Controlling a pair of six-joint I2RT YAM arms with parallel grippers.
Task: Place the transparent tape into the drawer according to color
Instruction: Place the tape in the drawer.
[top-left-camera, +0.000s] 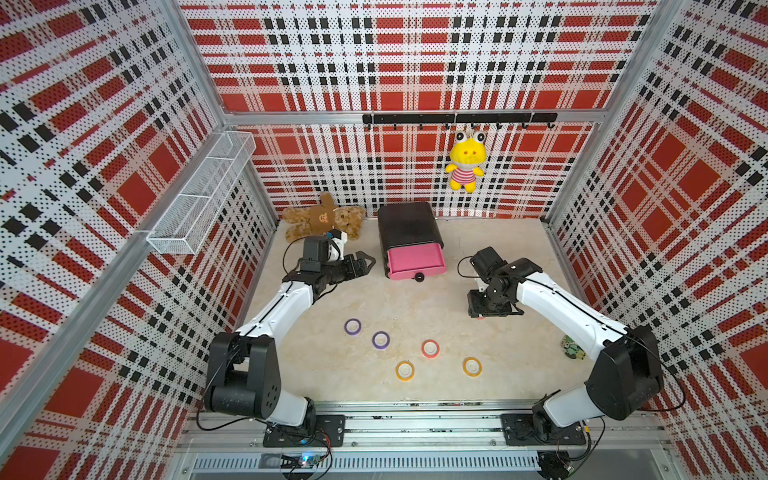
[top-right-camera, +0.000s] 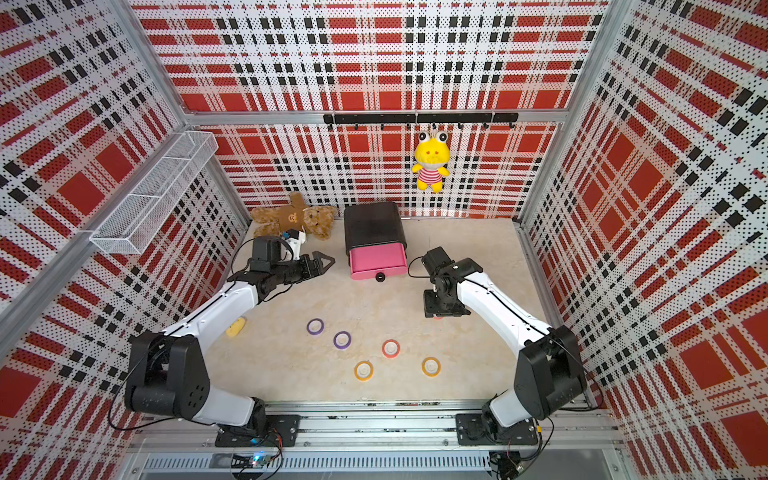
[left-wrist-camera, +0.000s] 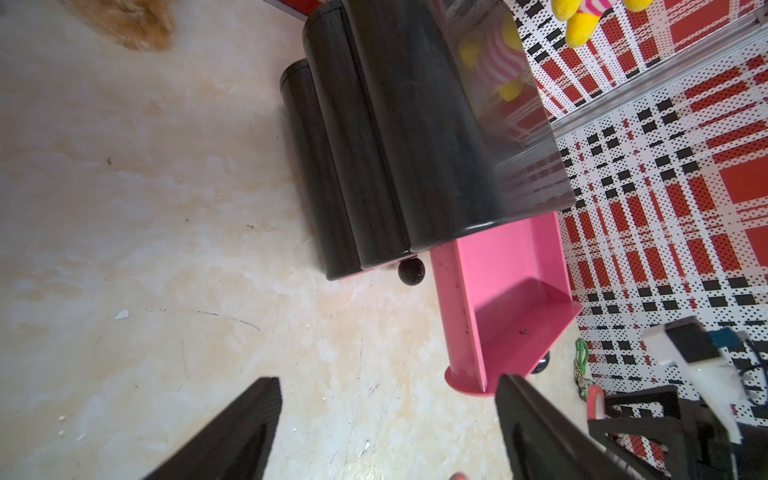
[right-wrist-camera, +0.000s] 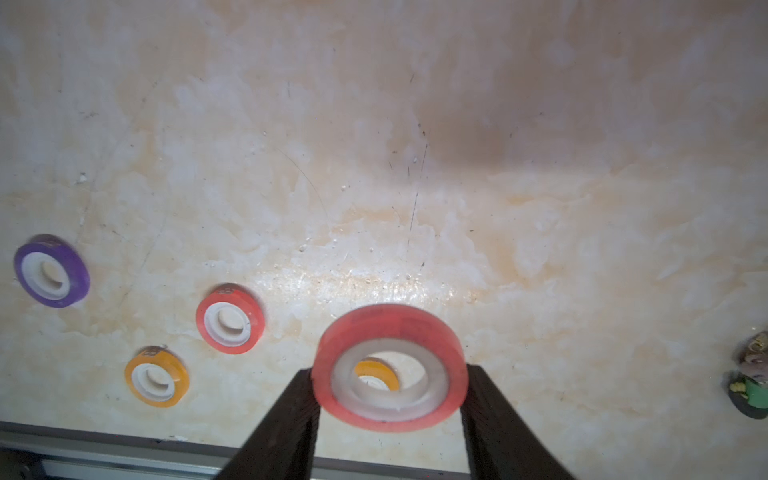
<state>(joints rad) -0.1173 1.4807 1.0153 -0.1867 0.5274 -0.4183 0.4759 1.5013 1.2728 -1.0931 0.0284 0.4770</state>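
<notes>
Pinched rim-to-rim in right gripper (right-wrist-camera: 390, 372), lower centre: translucent red-pink tape ring (right-wrist-camera: 390, 326) — ready for pulled-out pink drawer (top-left-camera: 415, 257); left gripper (left-wrist-camera: 388, 382) spread, empty.

Bright, even light is filling both top views, and the red, black and white plaid walls (top-left-camera: 104, 124) are bowing toward the edges. In the right wrist view, glare is streaking the cream marbled tabletop (right-wrist-camera: 374, 282), a soft shadow is darkening it, and the nearest red-pink translucent tape ring (right-wrist-camera: 390, 328) is blurring.
</notes>
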